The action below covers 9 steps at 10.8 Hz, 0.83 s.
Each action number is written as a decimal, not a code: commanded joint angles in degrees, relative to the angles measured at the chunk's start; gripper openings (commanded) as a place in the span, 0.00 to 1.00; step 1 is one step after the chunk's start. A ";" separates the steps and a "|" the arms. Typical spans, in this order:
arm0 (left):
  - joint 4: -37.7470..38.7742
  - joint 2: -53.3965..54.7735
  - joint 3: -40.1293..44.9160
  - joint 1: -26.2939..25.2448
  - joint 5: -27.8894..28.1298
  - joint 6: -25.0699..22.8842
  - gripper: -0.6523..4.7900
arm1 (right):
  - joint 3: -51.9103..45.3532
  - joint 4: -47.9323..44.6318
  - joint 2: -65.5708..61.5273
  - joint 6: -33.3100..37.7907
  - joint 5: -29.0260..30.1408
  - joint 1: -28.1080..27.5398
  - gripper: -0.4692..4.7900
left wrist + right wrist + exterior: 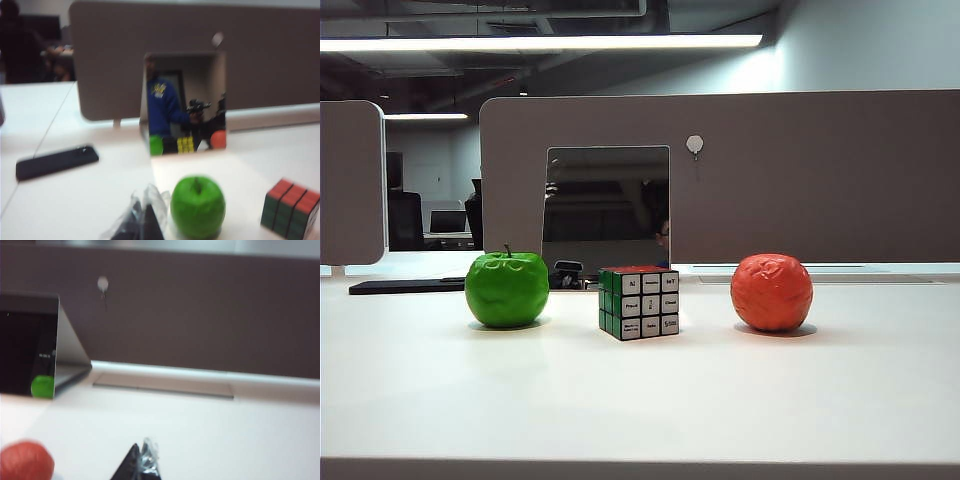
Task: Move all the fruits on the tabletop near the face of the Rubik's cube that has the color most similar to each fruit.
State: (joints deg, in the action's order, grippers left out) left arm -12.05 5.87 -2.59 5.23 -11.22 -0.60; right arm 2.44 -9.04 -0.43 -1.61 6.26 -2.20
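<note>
— Where are the fruits?
— Green apple (507, 289) left of the Rubik's cube (640, 301), orange-red fruit (772, 292) right, all apart on the counter (640, 400).
— The tools?
— Left tool (142, 222) away from the apple, right tool (140, 465) away from the orange-red fruit; both pressed together, empty.

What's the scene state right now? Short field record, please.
apple: green apple, left of the cube, apart
cube: Rubik's cube, centre of tabletop; green face toward apple, red on top, white printed face front
other fruit: orange-red fruit, right of the cube, apart
left gripper: jaws shut, empty, away from apple
right gripper: jaws shut, empty
</note>
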 commanded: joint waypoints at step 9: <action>18.64 19.34 -24.65 0.07 -6.78 -0.33 0.11 | 34.47 29.33 -21.51 -5.18 10.01 0.07 0.08</action>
State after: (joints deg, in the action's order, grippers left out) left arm 8.21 24.34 -26.94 5.23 -16.71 -0.62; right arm 35.62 20.91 -20.58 -5.43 14.52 -2.15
